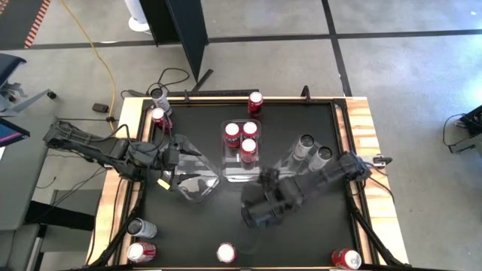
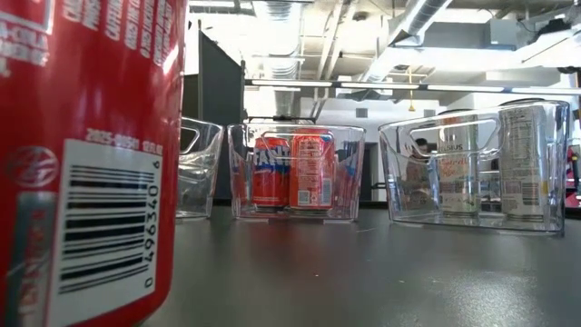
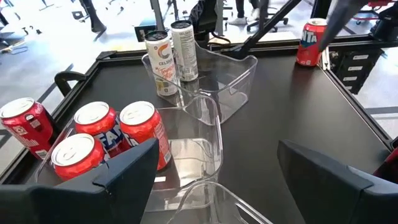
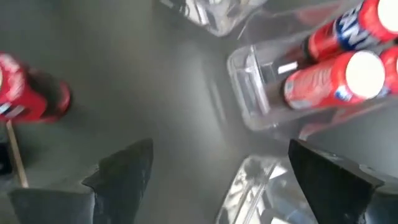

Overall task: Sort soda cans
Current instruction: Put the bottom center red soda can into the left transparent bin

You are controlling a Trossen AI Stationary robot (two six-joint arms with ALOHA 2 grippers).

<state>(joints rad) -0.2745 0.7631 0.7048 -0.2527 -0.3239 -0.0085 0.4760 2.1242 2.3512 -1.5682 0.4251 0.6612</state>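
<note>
well, low view is half blocked by a red can [image 2: 86, 154] right at the lens, cut off top & bottom; only a barcode with 496340 reads, the small print doesn't. left bin [image 2: 195, 168] there is partly hidden behind it. right wrist view is blurred, labels unreadable.

writing: "fanta" on the red cans in the mid bin [image 2: 295, 173] in low view, also partly seen from left wrist view [image 3: 112, 134]. one of the 2 silver cans [image 3: 174, 56] in the right bin [image 1: 305, 162] reads "celsius".

cans: 3 red in mid bin [image 1: 241, 139]; 2 silver in right bin. loose on the mat [image 1: 301, 233]: red can [image 1: 255, 103] at far edge, 1 silver [image 1: 159, 96] + 1 red [image 1: 158, 117] at far-left corner, 1 silver [image 1: 141, 228] + 1 red [image 1: 141, 251] at near-left corner, 1 red [image 1: 226, 253] at near edge mid, 1 red [image 1: 346, 260] at near-right corner, cut by frame.

left gripper [image 1: 175, 162] hangs over left bin [image 1: 192, 177], jaws apart, holding nothing. right gripper [image 1: 260, 207] is over bare mat just near-side of mid bin, jaws wide apart, empty.

room: open mat across the near half between the corner cans; bins sit close, almost touching. wood rim [image 1: 369, 150] rings the mat.
</note>
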